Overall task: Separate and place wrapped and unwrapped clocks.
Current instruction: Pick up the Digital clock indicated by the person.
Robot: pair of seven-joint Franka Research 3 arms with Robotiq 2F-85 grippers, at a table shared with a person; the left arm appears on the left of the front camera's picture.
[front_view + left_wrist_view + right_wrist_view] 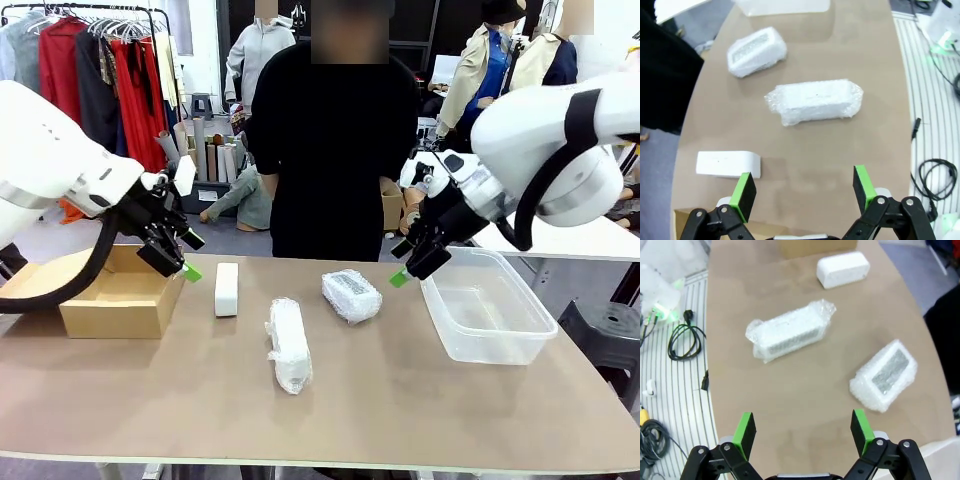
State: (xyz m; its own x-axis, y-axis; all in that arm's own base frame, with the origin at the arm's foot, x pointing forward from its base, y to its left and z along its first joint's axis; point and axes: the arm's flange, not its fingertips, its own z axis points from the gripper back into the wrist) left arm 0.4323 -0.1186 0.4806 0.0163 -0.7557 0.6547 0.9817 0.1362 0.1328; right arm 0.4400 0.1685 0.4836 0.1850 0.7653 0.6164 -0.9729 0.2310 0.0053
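Long wrapped clock [288,345] at 6 o'clock | your left gripper [805,187], right gripper [802,427] agape, empty | straddle its narrow sides squarely.

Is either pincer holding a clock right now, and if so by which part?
Nothing is held. Left pincer and right pincer are open above the table; the bare clock, long wrapped clock and squat wrapped clock lie untouched.
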